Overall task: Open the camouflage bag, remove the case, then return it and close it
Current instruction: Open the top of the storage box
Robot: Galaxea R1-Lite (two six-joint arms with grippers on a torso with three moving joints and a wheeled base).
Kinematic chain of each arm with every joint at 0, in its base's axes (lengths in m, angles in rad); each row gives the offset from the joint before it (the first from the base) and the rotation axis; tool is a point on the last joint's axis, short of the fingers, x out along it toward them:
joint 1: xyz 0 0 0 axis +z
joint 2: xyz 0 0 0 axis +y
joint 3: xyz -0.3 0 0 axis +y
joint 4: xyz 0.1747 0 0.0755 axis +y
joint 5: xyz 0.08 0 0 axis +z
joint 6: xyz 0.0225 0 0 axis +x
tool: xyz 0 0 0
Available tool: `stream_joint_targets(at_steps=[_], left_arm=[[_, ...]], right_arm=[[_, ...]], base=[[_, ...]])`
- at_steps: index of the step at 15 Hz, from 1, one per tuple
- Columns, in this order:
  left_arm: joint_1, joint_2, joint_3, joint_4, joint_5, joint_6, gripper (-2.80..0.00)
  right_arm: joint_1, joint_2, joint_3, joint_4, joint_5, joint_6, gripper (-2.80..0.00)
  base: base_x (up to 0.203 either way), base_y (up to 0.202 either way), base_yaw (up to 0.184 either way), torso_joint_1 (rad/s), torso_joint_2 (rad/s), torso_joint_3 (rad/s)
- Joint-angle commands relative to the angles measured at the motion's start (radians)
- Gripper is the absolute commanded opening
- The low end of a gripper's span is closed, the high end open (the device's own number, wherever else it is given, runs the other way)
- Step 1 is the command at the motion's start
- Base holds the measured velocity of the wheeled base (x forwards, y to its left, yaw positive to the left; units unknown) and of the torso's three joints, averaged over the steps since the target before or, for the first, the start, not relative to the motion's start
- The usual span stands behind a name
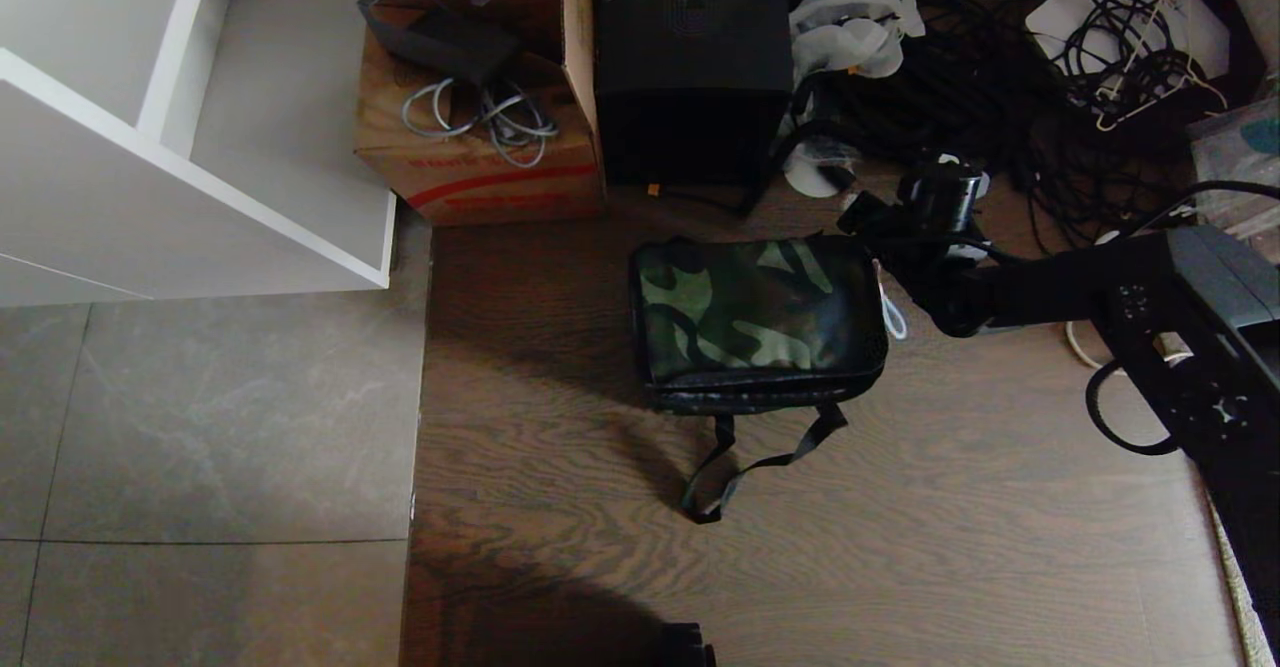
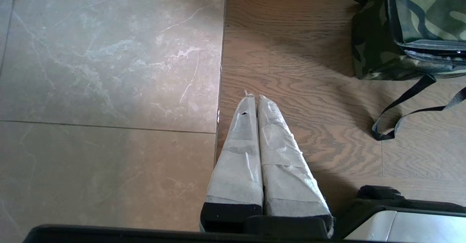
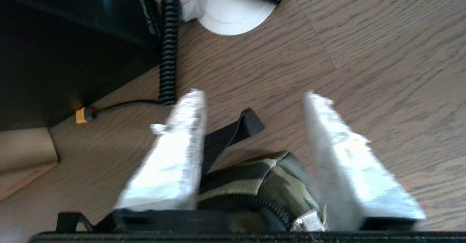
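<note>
The camouflage bag (image 1: 755, 312) stands on the wooden floor with its green-and-black lid lying flat on top. A white zip pull (image 1: 893, 317) hangs at its right end and a black strap (image 1: 750, 462) trails toward me. My right gripper (image 1: 878, 235) hovers at the bag's far right corner, open. In the right wrist view the right gripper (image 3: 253, 95) straddles that corner of the bag (image 3: 276, 181), with the silver zip slider (image 3: 309, 223) near one finger and nothing held. My left gripper (image 2: 255, 98) is shut and parked over the floor, left of the bag (image 2: 418, 24). The case is in view.
Behind the bag stand a brown cardboard box (image 1: 480, 147) and a tall black box (image 1: 690, 57). A tangle of black cables (image 1: 1000, 97) lies at the back right. A white shelf unit (image 1: 150, 147) fills the left. A coiled cable (image 3: 168, 42) runs near the right gripper.
</note>
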Motion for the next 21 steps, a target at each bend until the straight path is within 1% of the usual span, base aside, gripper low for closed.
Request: stream_joint_targets(at_steps=[1, 2, 4, 6, 7, 9, 10, 11, 12, 13, 16, 18, 20, 21], left_arm=[[0.000, 0.000, 0.009, 0.000, 0.000, -0.001, -2.80], [0.000, -0.002, 0.009, 0.000, 0.000, -0.001, -2.80], [0.000, 0.000, 0.009, -0.002, 0.000, -0.001, -2.80], [0.000, 0.000, 0.009, 0.000, 0.000, -0.001, -2.80], [0.000, 0.000, 0.009, 0.000, 0.000, -0.001, -2.80], [0.000, 0.000, 0.009, 0.000, 0.000, -0.001, -2.80], [0.000, 0.000, 0.009, 0.000, 0.000, -0.001, -2.80], [0.000, -0.001, 0.009, 0.000, 0.000, -0.001, -2.80], [0.000, 0.000, 0.009, -0.002, 0.000, -0.001, -2.80], [0.000, 0.000, 0.009, 0.000, 0.000, -0.001, -2.80], [0.000, -0.001, 0.009, -0.001, 0.000, -0.001, -2.80], [0.000, 0.000, 0.009, 0.000, 0.000, -0.001, -2.80], [0.000, 0.000, 0.009, 0.000, 0.000, -0.001, -2.80], [0.000, 0.000, 0.009, 0.000, 0.000, -0.001, -2.80]], right_arm=[[-0.016, -0.035, 0.040, -0.025, 0.002, -0.014, 0.00], [-0.032, -0.051, 0.057, -0.032, 0.005, -0.035, 0.00], [-0.054, -0.095, 0.142, -0.029, 0.020, -0.036, 0.00], [-0.059, -0.156, 0.294, -0.022, 0.062, -0.021, 0.00], [-0.061, -0.193, 0.382, -0.019, 0.100, -0.011, 0.00], [-0.061, -0.273, 0.531, -0.004, 0.204, 0.048, 0.00], [-0.058, -0.303, 0.577, 0.022, 0.246, 0.112, 0.00], [-0.051, -0.323, 0.588, 0.081, 0.281, 0.178, 0.00], [-0.046, -0.335, 0.588, 0.142, 0.304, 0.224, 0.00], [-0.042, -0.344, 0.588, 0.179, 0.327, 0.250, 0.00], [-0.046, -0.375, 0.585, 0.183, 0.355, 0.251, 0.00], [-0.036, -0.385, 0.612, 0.202, 0.358, 0.260, 0.00], [-0.005, -0.380, 0.626, 0.264, 0.358, 0.336, 0.00], [0.004, -0.371, 0.627, 0.289, 0.358, 0.352, 0.00]], base=[[0.000, 0.000, 0.000, 0.000, 0.00, 0.000], [0.000, 0.000, 0.000, 0.000, 0.00, 0.000], [0.000, 0.000, 0.000, 0.000, 0.00, 0.000], [0.000, 0.000, 0.000, 0.000, 0.00, 0.000], [0.000, 0.000, 0.000, 0.000, 0.00, 0.000], [0.000, 0.000, 0.000, 0.000, 0.00, 0.000], [0.000, 0.000, 0.000, 0.000, 0.00, 0.000], [0.000, 0.000, 0.000, 0.000, 0.00, 0.000], [0.000, 0.000, 0.000, 0.000, 0.00, 0.000], [0.000, 0.000, 0.000, 0.000, 0.00, 0.000], [0.000, 0.000, 0.000, 0.000, 0.00, 0.000], [0.000, 0.000, 0.000, 0.000, 0.00, 0.000], [0.000, 0.000, 0.000, 0.000, 0.00, 0.000], [0.000, 0.000, 0.000, 0.000, 0.00, 0.000]])
